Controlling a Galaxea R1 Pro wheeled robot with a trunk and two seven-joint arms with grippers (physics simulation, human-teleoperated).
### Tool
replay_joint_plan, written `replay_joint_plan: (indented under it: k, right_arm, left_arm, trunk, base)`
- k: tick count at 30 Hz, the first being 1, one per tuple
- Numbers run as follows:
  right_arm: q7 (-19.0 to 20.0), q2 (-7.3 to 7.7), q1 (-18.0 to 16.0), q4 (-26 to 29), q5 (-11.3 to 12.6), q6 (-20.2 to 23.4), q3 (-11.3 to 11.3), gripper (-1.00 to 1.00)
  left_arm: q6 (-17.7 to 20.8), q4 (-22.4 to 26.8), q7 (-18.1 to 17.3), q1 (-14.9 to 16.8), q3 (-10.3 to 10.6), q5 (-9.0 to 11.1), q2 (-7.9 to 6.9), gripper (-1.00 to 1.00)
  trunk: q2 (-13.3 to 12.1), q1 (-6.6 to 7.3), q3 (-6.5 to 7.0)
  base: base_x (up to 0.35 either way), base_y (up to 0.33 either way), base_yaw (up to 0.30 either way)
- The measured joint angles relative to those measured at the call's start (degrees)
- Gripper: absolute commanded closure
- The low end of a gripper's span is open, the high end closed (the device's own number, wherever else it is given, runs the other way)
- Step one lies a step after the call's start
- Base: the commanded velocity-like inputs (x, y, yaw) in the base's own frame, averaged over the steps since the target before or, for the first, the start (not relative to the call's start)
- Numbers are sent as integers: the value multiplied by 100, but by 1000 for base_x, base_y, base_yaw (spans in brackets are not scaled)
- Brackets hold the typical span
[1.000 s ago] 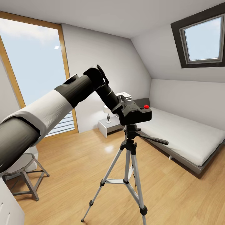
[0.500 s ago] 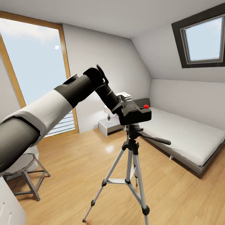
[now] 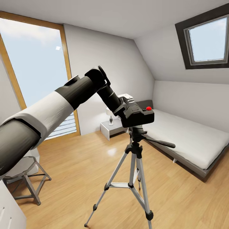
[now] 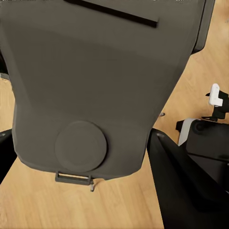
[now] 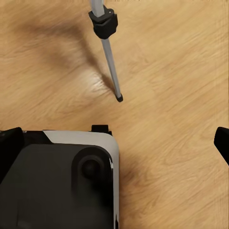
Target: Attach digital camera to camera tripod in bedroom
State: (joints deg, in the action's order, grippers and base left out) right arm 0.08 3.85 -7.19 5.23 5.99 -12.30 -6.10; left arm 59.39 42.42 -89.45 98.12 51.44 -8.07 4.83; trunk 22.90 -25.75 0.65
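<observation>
- Head view: there is nothing here that serves as a container. The digital camera (image 3: 137, 117), black with a red button on top, sits directly over the black head of the camera tripod (image 3: 133, 165), which stands on the wood floor of the bedroom (image 3: 79, 178) with its long black handle pointing toward the grey bed (image 3: 187, 136).
- Head view: the left arm reaches out from the lower left, rises to a bent joint near the tall window (image 3: 31, 63), then slopes down to the left gripper (image 3: 128, 106), which is at the camera's near end. From here it appears closed on the camera body, though the fingers are mostly hidden behind it.
- Head view: a nightstand (image 3: 111, 128) with a small lamp (image 3: 110, 114) stands by the far wall, and a grey stool (image 3: 27, 178) sits at the lower left.
- Left wrist view: the camera's dark grey body (image 4: 95, 90), with a round disc on it, takes up the space between the two black fingers (image 4: 179, 186), which lie against its sides. Part of the robot's white and black body and the wood floor show beside it.
- Right wrist view: one silver tripod leg (image 5: 110, 62) with a black clamp ends in a black foot on the floor, just beyond the robot's base (image 5: 57, 181). Two dark fingertips (image 5: 222, 143) of the right gripper show at the left and right edges, wide apart; it is open.
</observation>
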Motion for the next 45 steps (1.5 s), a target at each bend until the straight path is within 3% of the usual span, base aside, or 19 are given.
replay_joint_plan:
  k: [27,30,39,45]
  right_arm:
    - [5,0,0,0,0,-32,-9,-100]
    - [15,0,0,0,0,-194,-18,-100]
    - [68,0,0,-75,-16,-1296,-74,-100]
    - [393,7,0,-203,-236,-1862,-97,-100]
  left_arm:
    - [0,1,0,0,0,-2,-9,100]
    - [0,1,0,-1,0,-2,-9,100]
    - [0,1,0,-2,3,-1,-8,100]
    - [0,1,0,-3,8,-1,-2,100]
  trunk:
    - [-2,-1,0]
    - [-2,-1,0]
    - [-2,-1,0]
    - [-2,-1,0]
  base:
    - [36,9,0]
    - [5,0,0]
    - [1,0,0]
    - [0,0,0]
